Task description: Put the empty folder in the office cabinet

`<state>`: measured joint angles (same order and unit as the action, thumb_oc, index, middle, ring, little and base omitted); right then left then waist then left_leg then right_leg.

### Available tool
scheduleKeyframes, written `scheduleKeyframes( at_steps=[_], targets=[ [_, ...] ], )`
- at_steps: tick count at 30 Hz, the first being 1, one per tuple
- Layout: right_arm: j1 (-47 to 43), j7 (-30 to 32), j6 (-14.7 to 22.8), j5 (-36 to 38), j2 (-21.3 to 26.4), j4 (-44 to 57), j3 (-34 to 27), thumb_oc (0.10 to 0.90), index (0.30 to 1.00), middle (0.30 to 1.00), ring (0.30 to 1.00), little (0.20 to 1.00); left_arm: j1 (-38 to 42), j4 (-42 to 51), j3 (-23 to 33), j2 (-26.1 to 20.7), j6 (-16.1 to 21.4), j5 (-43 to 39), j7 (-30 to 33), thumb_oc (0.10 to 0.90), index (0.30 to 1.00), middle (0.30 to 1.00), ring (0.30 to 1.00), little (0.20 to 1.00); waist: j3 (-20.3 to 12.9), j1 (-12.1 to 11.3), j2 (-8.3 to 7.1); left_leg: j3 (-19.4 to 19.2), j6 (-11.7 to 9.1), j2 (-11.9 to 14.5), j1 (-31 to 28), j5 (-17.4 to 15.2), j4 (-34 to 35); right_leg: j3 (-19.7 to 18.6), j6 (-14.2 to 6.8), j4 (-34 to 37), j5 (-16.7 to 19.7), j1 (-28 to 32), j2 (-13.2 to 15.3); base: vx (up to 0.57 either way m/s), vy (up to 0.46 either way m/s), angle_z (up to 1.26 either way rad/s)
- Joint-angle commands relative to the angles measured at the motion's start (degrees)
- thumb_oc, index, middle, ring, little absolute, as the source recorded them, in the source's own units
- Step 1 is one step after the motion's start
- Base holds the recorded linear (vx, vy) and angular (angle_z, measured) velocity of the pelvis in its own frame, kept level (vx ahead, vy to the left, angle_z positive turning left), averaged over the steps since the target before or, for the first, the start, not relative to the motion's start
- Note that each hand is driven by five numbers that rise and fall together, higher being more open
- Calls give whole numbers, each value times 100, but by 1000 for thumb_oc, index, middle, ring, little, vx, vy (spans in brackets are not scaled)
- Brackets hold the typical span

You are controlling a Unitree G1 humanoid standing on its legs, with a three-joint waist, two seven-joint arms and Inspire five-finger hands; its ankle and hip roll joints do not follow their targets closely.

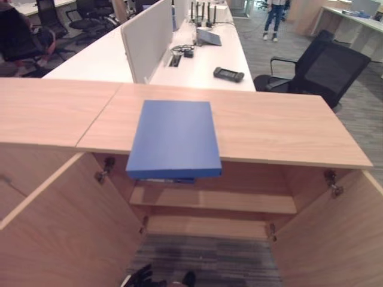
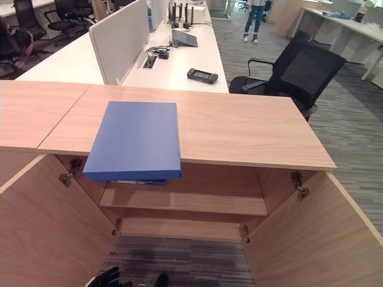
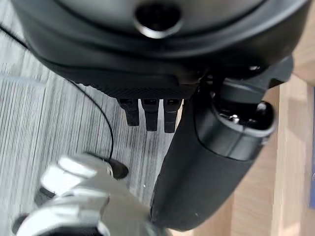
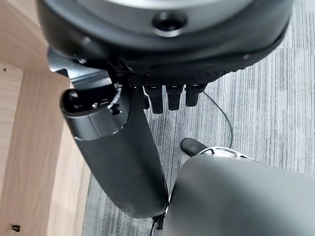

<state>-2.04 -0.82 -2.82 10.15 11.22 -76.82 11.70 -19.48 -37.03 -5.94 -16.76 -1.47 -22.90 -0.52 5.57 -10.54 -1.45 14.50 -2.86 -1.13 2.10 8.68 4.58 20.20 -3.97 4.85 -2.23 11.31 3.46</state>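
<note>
A blue folder (image 1: 175, 139) lies flat on the wooden top of the office cabinet (image 1: 275, 128), its near end overhanging the front edge. No hand touches it. Below it the cabinet stands open, with a shelf (image 1: 239, 201) inside holding another blue folder and a lower shelf under that. My left hand (image 3: 150, 115) hangs low over the carpet with fingers straight and nothing in it; its fingertips also show at the bottom of the left eye view (image 1: 139, 278). My right hand (image 4: 170, 101) hangs the same way, fingers relaxed and holding nothing.
Both cabinet doors swing out toward me, the left door (image 1: 66, 227) and the right door (image 1: 335, 239), leaving a carpeted gap between them. Behind the cabinet are a white desk (image 1: 203, 60) with a divider, a black office chair (image 1: 326, 66), and a far-off person (image 1: 272, 15).
</note>
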Motion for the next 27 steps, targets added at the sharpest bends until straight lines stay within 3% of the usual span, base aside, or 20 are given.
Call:
scheduleKeyframes(
  at_steps=[1,5,6,13,15,19,27],
  targets=[
    [-139,12,-51,-119,400,-97,123,800,900,900,900,900,-145,1288,652,-1,235,-1085,-68,800,900,900,900,900,194,-235,17,205,106,163,-53,-374,42,265,45,-404,24,-452,119,-77,-144,49],
    [-152,96,-75,-89,474,-95,-102,800,900,900,900,900,-924,3288,1745,-136,420,-580,276,800,900,900,900,900,347,-475,28,436,12,247,102,-269,-33,452,139,-431,-77,-450,-15,-87,-179,49],
    [-115,100,-36,8,455,-63,-112,800,900,900,900,900,-956,4337,2508,-182,720,-270,549,800,900,900,900,900,464,-672,3,552,-98,300,175,-237,-80,545,205,-435,-150,-415,-131,-24,-310,51],
    [-213,130,69,126,316,56,82,800,900,900,900,900,-378,5564,3254,-171,1236,649,1421,800,900,900,900,900,603,-837,-119,648,-239,327,278,-520,-414,510,310,-414,-356,-271,-279,-7,-133,14],
    [-252,168,104,154,267,66,170,800,900,900,900,900,-194,5873,3347,-264,1331,1037,1634,800,900,900,900,900,627,-858,-153,654,-265,338,288,-550,-475,508,324,-390,-357,-241,-308,-7,-97,-1],
    [-379,269,160,93,109,116,410,800,900,900,900,900,272,6282,3231,-1004,1358,2356,1973,800,900,900,900,900,571,-805,-222,580,-318,403,237,-607,-520,473,356,-378,-387,-172,-362,-4,-87,1],
    [-439,271,115,-211,-11,104,626,800,900,900,900,900,786,6389,2489,-1895,1204,3428,1694,800,900,900,900,900,375,-529,-256,363,-294,452,54,-699,-525,287,362,-392,-396,-91,-358,-8,9,-14]
  ],
)
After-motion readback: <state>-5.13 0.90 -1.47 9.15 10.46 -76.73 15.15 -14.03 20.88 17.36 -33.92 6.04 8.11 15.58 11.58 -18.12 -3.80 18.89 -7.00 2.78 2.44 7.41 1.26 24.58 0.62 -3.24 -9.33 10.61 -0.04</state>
